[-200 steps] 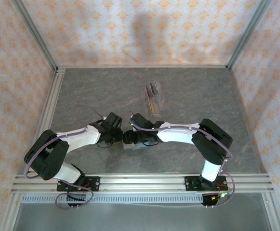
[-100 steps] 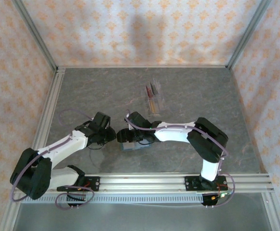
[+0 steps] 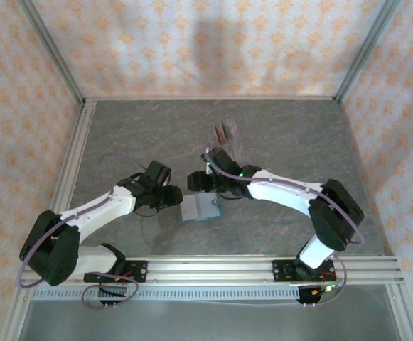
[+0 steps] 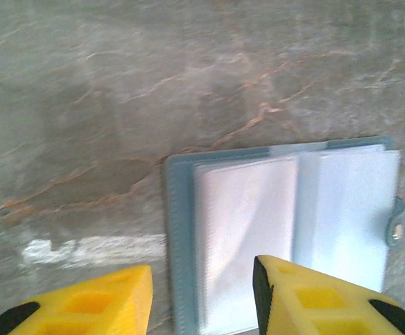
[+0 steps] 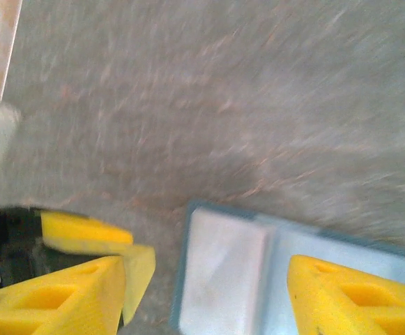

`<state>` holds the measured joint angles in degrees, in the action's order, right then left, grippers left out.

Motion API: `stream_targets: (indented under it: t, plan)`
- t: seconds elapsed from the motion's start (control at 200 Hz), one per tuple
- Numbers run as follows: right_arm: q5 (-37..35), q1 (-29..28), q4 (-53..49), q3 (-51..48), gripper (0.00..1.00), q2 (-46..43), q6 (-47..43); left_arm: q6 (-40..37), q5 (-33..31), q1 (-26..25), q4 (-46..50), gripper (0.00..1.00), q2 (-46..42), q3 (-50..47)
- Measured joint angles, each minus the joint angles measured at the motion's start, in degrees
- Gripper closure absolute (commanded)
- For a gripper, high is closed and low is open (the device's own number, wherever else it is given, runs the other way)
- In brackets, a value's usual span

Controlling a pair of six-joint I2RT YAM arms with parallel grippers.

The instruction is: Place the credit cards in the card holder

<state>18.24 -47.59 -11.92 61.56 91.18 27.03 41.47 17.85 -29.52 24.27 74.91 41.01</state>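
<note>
Holder (image 3: 200,209): one, lying open on tabletop (image 3: 298,142).
Cards (image 3: 222,131): count unclear, standing in rack (image 3: 229,153).
Left hand (image 4: 202,300): partly open, empty.
Right hand (image 5: 205,300): wide, empty, above holder.

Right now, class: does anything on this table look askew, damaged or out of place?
Nothing looks damaged or spilled. The card holder lies open, pale sleeves up, sitting slightly crooked to the near edge of the table.

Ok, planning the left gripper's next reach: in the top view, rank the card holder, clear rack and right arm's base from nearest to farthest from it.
1. Card holder, just right of the left gripper.
2. Clear rack, farther back and right.
3. Right arm's base, near edge, far right.
</note>
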Motion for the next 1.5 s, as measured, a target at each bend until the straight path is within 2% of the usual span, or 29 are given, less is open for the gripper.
stream_targets:
  t: [0.165,0.3,0.53,0.816,1.266,1.496]
  plan:
    - [-8.57,3.54,-8.41,5.53,0.53,-1.33,-4.35,-2.03,-0.46,-1.38,0.0,0.57,5.66,2.95]
    - [-14.47,5.46,-14.84,11.89,0.54,1.36,-7.85,-3.26,-1.36,-2.12,0.04,0.58,9.27,3.26]
    - [-20.96,6.56,-22.05,23.19,0.57,12.59,-12.5,-4.79,-2.86,-2.75,0.17,0.6,10.64,3.26]
    - [-25.46,6.56,-28.63,32.87,0.63,22.53,-15.76,-5.57,-3.74,-2.75,0.15,0.61,11.74,3.23]
    - [-27.91,8.09,-32.76,37.2,0.73,28.48,-17.94,-5.57,-3.72,-2.75,0.09,0.62,11.76,3.17]
    - [-27.89,8.52,-33.53,38.4,0.92,29.62,-18.91,-5.57,-3.72,-2.75,-0.02,0.62,11.76,3.08]
